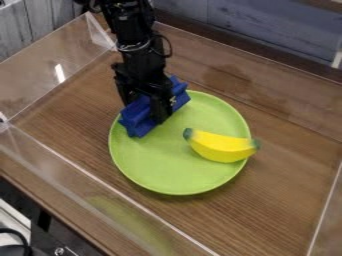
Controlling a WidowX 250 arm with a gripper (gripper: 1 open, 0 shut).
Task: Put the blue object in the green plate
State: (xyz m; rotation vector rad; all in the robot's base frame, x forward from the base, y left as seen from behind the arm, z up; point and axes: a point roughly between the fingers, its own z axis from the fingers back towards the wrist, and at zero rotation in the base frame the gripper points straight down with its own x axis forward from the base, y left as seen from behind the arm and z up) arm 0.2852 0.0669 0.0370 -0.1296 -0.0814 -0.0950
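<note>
Gripper: the black gripper [150,108] pointed down over the block's middle, with dark parts covering that stretch. Whether its fingers were open or closed, or had a grip on the block, I could not tell.
Block's direction: the blue block [135,123] had its long axis on a slant, one end toward the lower left of the view, the other toward the upper right. Which end was its front could not be told.
Block and gripper: one blue end showed to the lower left of the gripper, the other to the upper right, so the block ran crosswise beneath and behind the fingers.
Block's place: it was at the upper left part of the green plate [167,172], overlapping the rim in the view. Whether it touched the plate could not be made out.
Arm: the black arm [127,25] came in from the top edge, left of centre, and led down to the gripper.
Banana: the yellow banana [225,149] lay on the plate's right side, apart from the block, its dark tip toward the block and its other end by the right rim.
Table: brown wood [283,185] lay under the plate.
Edges: a clear panel [83,172] slanted across the lower left; grey-blue boards [267,30] stood behind the table.
</note>
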